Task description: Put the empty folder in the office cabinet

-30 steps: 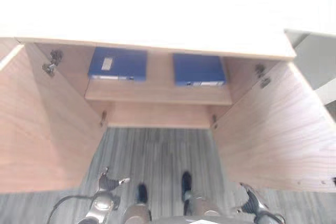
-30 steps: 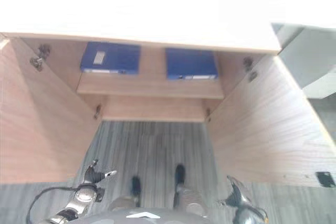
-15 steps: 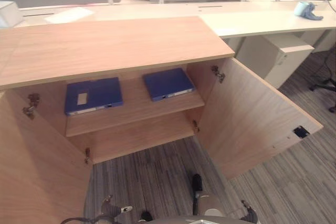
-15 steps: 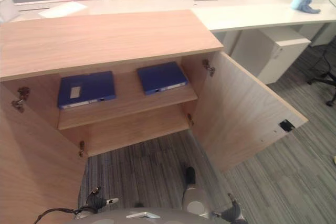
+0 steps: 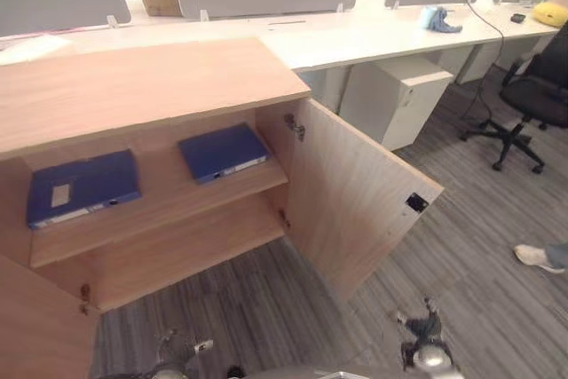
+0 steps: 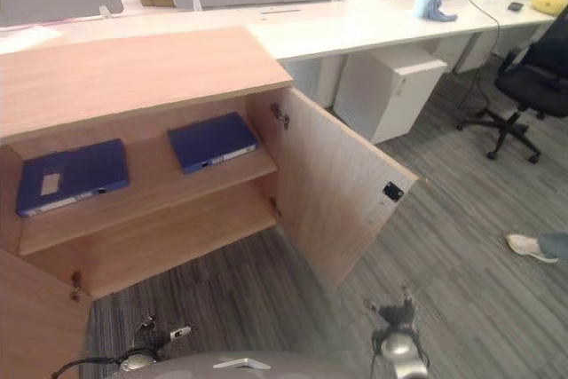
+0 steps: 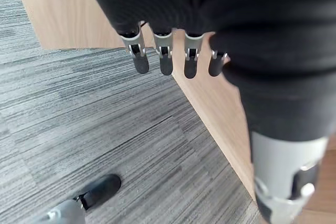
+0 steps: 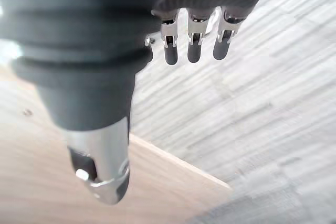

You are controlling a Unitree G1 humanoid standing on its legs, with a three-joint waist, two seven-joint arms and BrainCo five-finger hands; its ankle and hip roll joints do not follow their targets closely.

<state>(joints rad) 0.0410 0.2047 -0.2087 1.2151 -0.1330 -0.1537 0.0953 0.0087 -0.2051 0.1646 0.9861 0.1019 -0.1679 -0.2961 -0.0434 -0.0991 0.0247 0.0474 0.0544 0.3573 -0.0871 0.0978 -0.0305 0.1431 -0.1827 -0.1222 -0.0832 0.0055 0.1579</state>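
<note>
Two blue folders lie flat on the upper shelf of the open wooden cabinet [image 5: 151,77]: one with a white label at the left [image 5: 82,187], the other further right [image 5: 224,152]. Low in the view, over the grey carpet, my left hand [image 5: 177,348] hangs with nothing in it. In its wrist view its fingers [image 7: 163,59] hang straight beside a wooden door panel. Just as low on the other side is my right hand [image 5: 422,343], open too, its fingers [image 8: 193,45] straight and holding nothing.
The cabinet's right door [image 5: 355,201] stands wide open over the carpet. Behind are long white desks with a white pedestal unit [image 5: 395,99] under them. A black office chair [image 5: 532,95] stands at the right, and a person's shoe [image 5: 535,257] rests on the floor.
The whole picture has swung round to the right, so the camera has moved. The folders lie as before on the shelf, and both hands still hang low and open.
</note>
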